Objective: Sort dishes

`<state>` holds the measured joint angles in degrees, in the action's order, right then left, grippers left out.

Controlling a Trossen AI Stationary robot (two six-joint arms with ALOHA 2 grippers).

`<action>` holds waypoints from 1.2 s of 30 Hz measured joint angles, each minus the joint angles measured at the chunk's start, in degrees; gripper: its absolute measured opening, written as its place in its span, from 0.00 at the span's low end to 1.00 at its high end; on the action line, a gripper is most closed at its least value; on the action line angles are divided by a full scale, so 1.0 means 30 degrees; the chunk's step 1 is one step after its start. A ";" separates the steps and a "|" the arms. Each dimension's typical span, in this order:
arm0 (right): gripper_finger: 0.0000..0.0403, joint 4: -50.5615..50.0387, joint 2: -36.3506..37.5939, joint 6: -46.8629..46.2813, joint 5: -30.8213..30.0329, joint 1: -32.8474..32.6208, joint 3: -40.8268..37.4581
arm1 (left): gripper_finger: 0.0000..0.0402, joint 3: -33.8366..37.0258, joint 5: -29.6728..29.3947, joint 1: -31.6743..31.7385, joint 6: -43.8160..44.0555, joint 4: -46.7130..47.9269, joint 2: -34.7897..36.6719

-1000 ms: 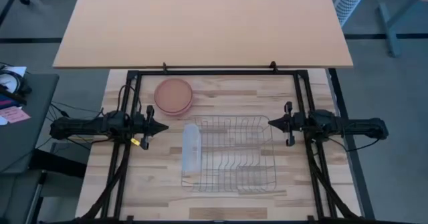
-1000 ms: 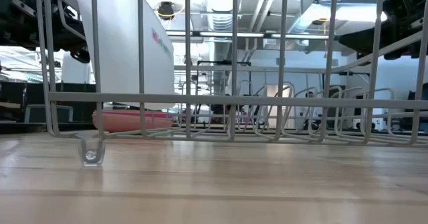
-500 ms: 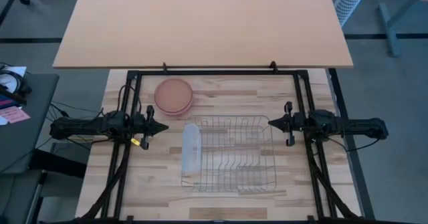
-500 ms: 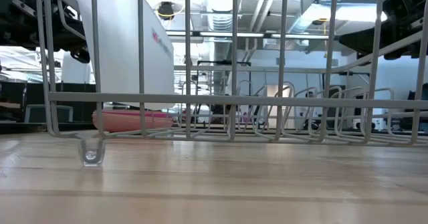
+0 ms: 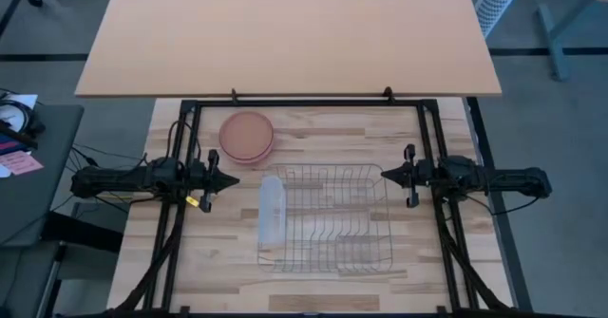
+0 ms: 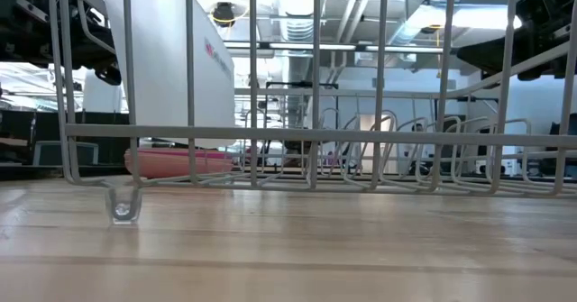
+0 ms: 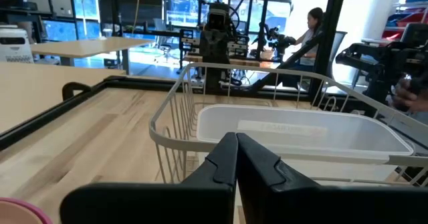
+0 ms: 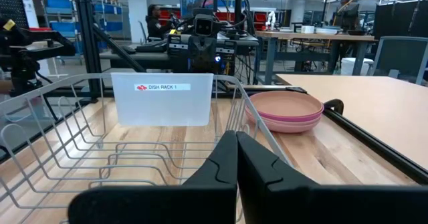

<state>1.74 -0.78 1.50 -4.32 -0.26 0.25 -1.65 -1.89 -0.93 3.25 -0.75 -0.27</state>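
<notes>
A stack of round plates (image 5: 247,136), orange-tan on top with pink ones beneath, rests flat on the table near its far left; the stack also shows in the right wrist view (image 8: 285,110) and the low view (image 6: 171,162). My left gripper (image 5: 237,179) hovers shut at the table's left side, level, pointing at the wire rack (image 5: 328,218), nearer than the stack. My right gripper (image 5: 383,175) hovers shut at the rack's far right corner, pointing left. In the wrist views both grippers (image 7: 236,141) (image 8: 236,138) have closed fingers.
The silver wire rack stands mid-table with a translucent white bin (image 5: 272,210) standing upright along its left side. A black frame (image 5: 309,101) borders the table's far, left and right edges. Bare wood lies near the rack's front and right of the plates.
</notes>
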 joint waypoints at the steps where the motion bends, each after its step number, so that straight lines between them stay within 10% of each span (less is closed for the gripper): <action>1: 0.01 0.0000 -0.0005 0.0000 0.0000 -0.0003 0.0000 | 0.00 0.0004 0.0000 0.0000 0.0000 0.0000 0.0000; 36: 0.01 -0.0186 -0.0019 -0.0341 -0.0138 0.1064 0.1871 | 0.00 0.0005 0.0000 0.0000 0.0000 0.0001 0.0006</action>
<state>1.18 -0.83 0.47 -4.73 2.94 5.86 -1.63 -1.89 -0.93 3.25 -0.75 -0.26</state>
